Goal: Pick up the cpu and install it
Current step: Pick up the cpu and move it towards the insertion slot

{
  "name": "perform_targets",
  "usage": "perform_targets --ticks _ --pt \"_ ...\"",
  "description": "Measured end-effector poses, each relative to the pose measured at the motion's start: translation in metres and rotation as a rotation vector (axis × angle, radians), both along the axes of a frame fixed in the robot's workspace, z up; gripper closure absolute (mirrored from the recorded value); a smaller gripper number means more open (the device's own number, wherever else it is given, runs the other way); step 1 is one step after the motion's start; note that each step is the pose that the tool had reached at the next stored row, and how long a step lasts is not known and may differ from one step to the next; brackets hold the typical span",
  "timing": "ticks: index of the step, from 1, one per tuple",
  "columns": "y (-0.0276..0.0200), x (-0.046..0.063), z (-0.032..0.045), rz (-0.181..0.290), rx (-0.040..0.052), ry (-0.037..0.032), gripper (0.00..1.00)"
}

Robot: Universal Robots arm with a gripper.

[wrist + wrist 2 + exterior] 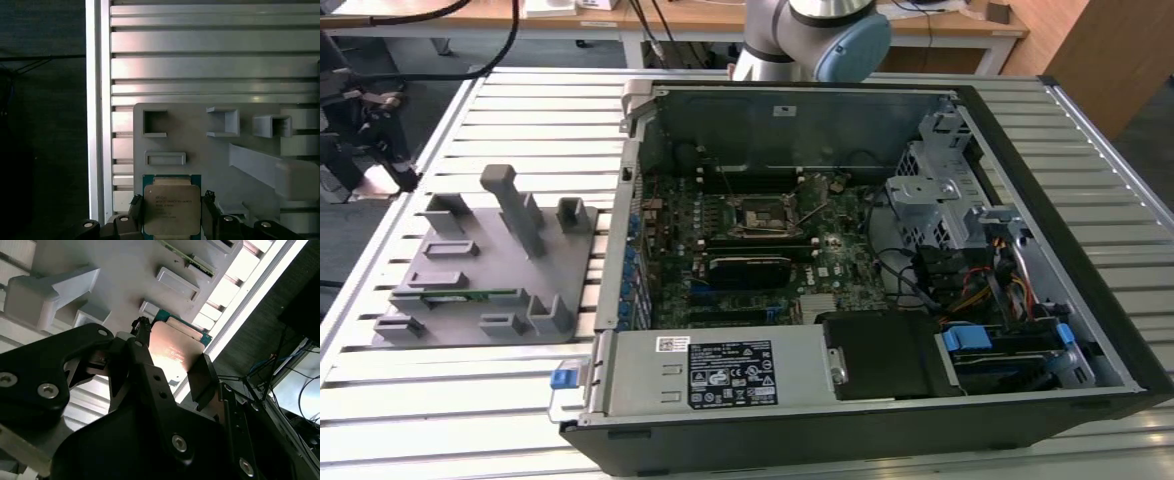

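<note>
One cpu sits clamped by opposite edges between the gripper's two fingers, over one grey holder tray beside one open computer case

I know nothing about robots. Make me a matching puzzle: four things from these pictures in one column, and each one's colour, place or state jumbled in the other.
1 cpu
2 memory stick
3 computer case
4 holder

A lid off, circuit board showing
B silver-topped, gripped by the end effector
C thin and green, lying in the holder
D grey, on the slatted table, at the exterior view's left of the case

Pairs: 1-B, 2-C, 3-A, 4-D.
</note>
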State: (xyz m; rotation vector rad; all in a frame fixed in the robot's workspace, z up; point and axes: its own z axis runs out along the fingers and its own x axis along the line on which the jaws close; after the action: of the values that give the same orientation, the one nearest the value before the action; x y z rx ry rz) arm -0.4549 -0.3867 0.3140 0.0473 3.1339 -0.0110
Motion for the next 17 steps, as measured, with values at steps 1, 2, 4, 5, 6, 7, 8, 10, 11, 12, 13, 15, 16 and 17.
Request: perform_targets --ticks 1,2,4,5,6,7,8,10,11,12,13,15,16,17 --pt "0.0003 0.000 0.0039 0.000 0.0000 0.0000 0.46" --pt "0.0008 0.000 0.0075 0.000 0.0000 -0.0001 0.46" --pt "0.0015 0.000 0.0155 0.000 0.0001 -0.0001 0.46" --pt "0.0019 0.000 0.0195 0.000 0.0000 -0.0002 0.46" --pt "0.0022 0.000 0.0233 0.000 0.0000 0.0000 0.46" --pt "0.0026 0.000 0.0270 0.000 0.0000 -0.0001 0.46" --pt "0.0027 0.000 0.0313 0.000 0.0001 -0.0003 0.46" --pt "0.0029 0.000 0.0403 0.000 -0.0001 -0.0001 0.46" --pt "0.0031 0.000 0.0449 0.000 -0.0001 -0.0001 0.46" --pt "0.0033 0.000 0.0496 0.000 -0.0001 -0.0001 0.46" --pt "0.0035 0.000 0.0540 0.000 -0.0001 -0.0001 0.46" --pt "0.0038 0.000 0.0630 0.000 -0.0002 0.0000 0.46" --pt "0.0039 0.000 0.0674 0.000 -0.0002 -0.0002 0.46" --pt "0.0041 0.000 0.0718 0.000 -0.0002 -0.0003 0.46"
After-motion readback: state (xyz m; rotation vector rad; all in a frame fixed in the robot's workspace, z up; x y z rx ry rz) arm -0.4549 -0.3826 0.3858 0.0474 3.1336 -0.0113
